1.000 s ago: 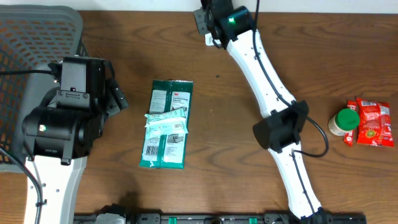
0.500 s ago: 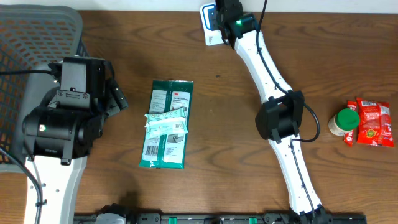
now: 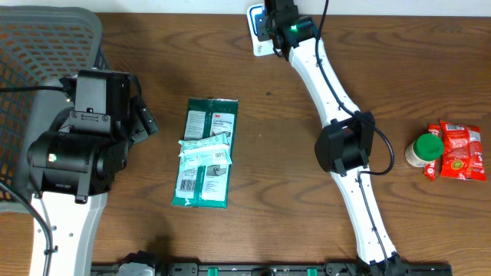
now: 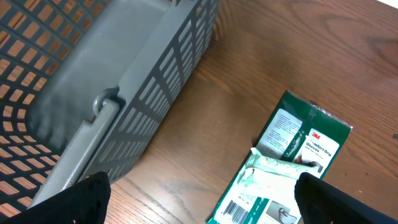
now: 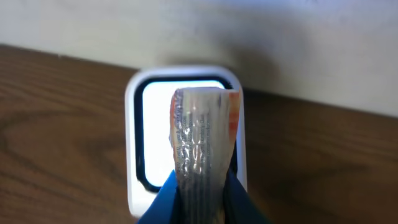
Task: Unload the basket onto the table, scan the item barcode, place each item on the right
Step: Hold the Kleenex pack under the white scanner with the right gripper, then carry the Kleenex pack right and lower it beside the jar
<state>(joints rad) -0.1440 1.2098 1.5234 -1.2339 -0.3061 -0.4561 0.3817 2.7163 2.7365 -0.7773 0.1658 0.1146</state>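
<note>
We have brought the packet, pinched in the right gripper, to the scanner; left gripper wide; scan seems near.

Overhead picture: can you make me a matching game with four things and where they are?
Things:
1. grey basket
2. green packet
3. green-lidded jar
4. white scanner

Places:
A. middle of the table
B. right side, next to the red packets
C. top left corner
D. far edge, near the top middle

Pairs: 1-C, 2-A, 3-B, 4-D
</note>
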